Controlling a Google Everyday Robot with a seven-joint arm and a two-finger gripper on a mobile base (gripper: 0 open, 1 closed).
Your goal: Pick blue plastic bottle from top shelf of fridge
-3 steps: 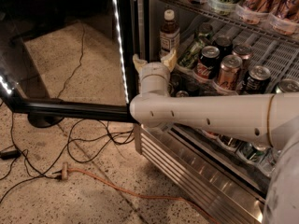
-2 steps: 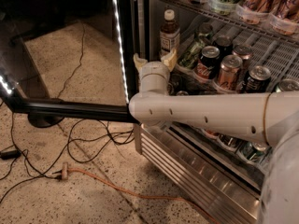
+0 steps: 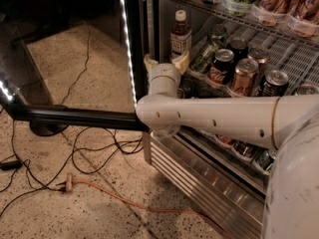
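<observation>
While the white arm (image 3: 214,118) stretches across the front of the fridge (image 3: 144,14), the gripper (image 3: 165,62) sits right at the left front corner of the fridge's wire shelf (image 3: 299,59). Its two yellowish fingertips (image 3: 149,62) are spread wide with nothing clamped between them. The bottle (image 3: 180,31) stands upright at that same left end of the shelf, hard up against the fridge's frame: dark brown liquid, white cap, pale label. The right fingertip overlaps the bottle's bottom edge, and I honestly can't tell if it's touching or just in front of it. The rest of the bottle pokes up above the gripper.

Further right in the fridge on that shelf there's a bunch of cans (image 3: 244,76), some upright, at least one lying on its side. More drinks (image 3: 259,4) sit on the next shelf up. The fridge door (image 3: 70,116) is swung open to the left, a white light strip (image 3: 127,49) running down its edge. An orange cable (image 3: 114,195) lies on the speckled floor (image 3: 65,73) in front of the fridge's ribbed steel base (image 3: 199,183).
</observation>
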